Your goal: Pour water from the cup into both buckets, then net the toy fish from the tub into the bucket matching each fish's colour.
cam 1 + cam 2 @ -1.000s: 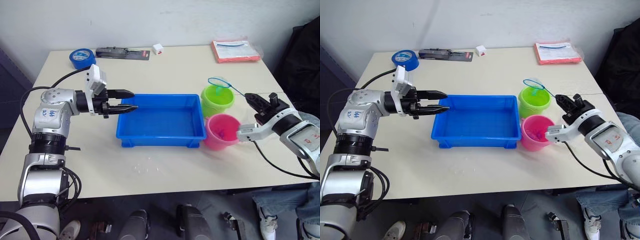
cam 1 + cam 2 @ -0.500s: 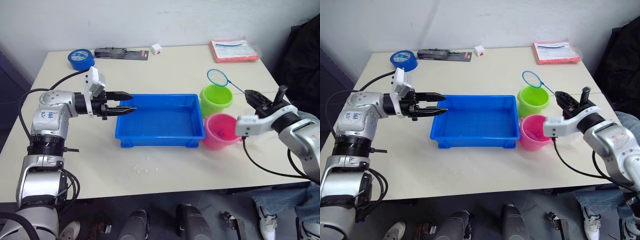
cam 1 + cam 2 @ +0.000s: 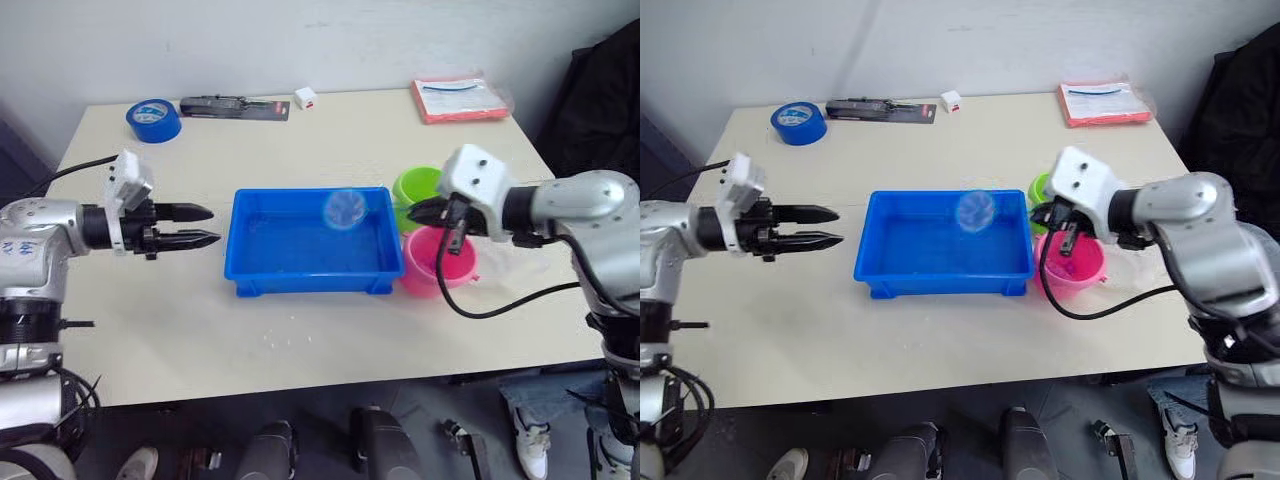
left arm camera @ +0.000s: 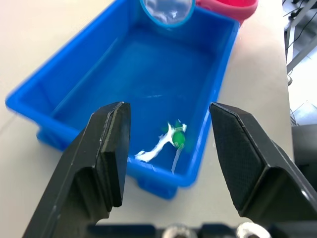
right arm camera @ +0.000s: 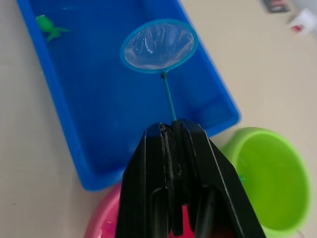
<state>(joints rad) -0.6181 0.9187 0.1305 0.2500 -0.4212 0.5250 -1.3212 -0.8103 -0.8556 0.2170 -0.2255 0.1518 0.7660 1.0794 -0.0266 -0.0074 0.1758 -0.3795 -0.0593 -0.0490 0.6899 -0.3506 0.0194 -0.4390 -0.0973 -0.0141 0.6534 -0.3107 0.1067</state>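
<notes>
Net [image 3: 346,208] in your head views hangs over the far right part of the blue tub [image 3: 250,283], its light-blue hoop blurred, carried by your right gripper [image 3: 428,212], which sits above the gap between the lime-green bucket [image 3: 412,184] and the pink bucket [image 3: 428,282]. Both buckets stand just beside the tub's right end, green behind pink. Your left gripper [image 3: 205,225] hovers just left of the tub with its two black fingers parted and nothing between them. At the far edge of the table [image 3: 320,340] you see a blue tape roll [image 3: 153,119], a dark flat tool pack [image 3: 233,106], a small white box [image 3: 305,97] and an orange-red folder [image 3: 462,98].

Your left wrist view looks between the spread fingers [image 4: 105,148] into the tub, where one green toy fish [image 4: 178,137] lies near a side wall beside a pale glint, with the hoop at the tub's opposite end.

Your right wrist view shows the fingers pressed together on the thin stick handle, the hoop held out above the tub's floor and empty. The green fish lies by the tub's near long wall, well apart from the hoop.
</notes>
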